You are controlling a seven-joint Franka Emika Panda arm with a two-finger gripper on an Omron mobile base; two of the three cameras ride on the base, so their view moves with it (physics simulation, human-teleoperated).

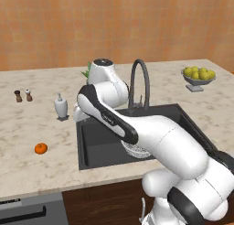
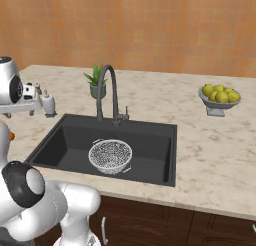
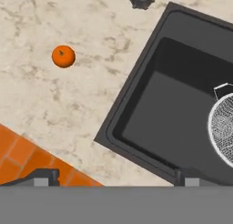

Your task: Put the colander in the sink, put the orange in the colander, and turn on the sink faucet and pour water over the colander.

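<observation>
Pincer point(image 3: 116, 178) spread wide, empty, above counter point(image 3: 54, 104) w/ orange point(image 3: 63, 56); colander point(image 2: 110, 156) sits in sink point(image 2: 150, 135).

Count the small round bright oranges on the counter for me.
1. The small round bright orange fruit lies on the marble counter left of the dark grey sink. The yellow-green fruits in the grey footed bowl are not oranges.
</observation>
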